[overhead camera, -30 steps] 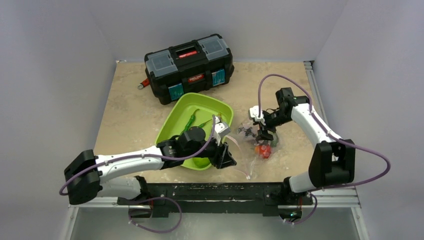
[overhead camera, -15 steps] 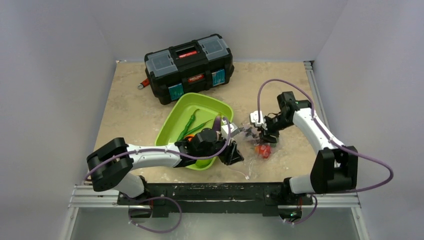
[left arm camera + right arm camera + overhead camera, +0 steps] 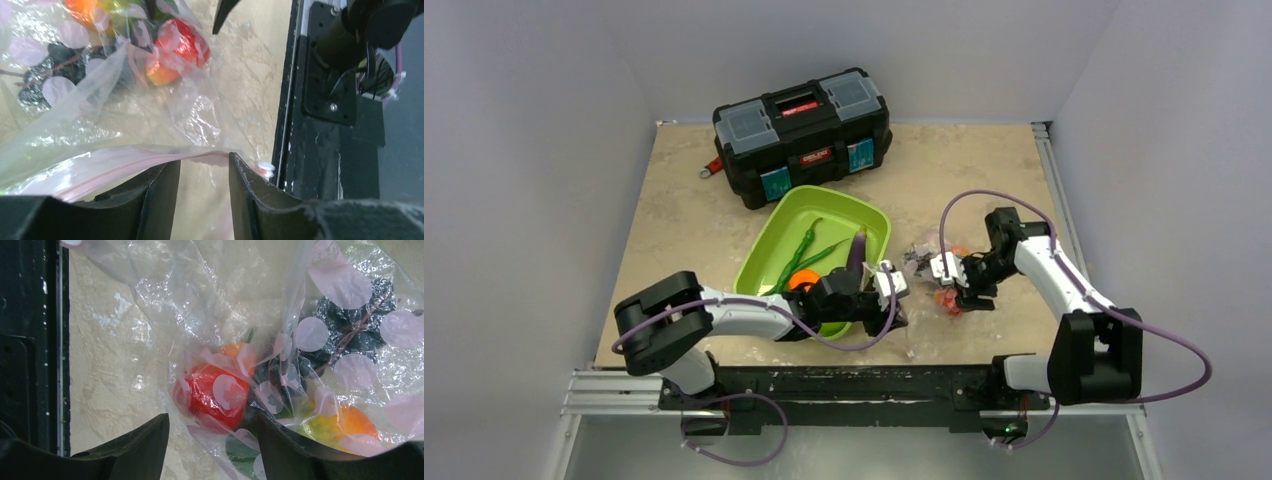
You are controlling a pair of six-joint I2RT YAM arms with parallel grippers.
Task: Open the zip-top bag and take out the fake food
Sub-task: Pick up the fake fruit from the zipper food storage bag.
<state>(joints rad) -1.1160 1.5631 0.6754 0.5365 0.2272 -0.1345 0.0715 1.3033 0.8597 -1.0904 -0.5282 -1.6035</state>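
Hovering low: left jaws apart at zip-top bag (image 3: 100, 125) mouth, right jaws apart over red and orange food piece.

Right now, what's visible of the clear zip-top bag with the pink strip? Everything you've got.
The clear crinkly plastic zip-top bag lies crumpled on the beige tabletop near the black front rail, printed with pale pink dots. Its pink zip strip crosses the open left gripper's fingertips. Inside show a red and orange food piece, dark berries and an orange-green mango. The open right gripper sits at the red and orange piece's end; contact unclear. Whether the mouth is open I cannot tell.
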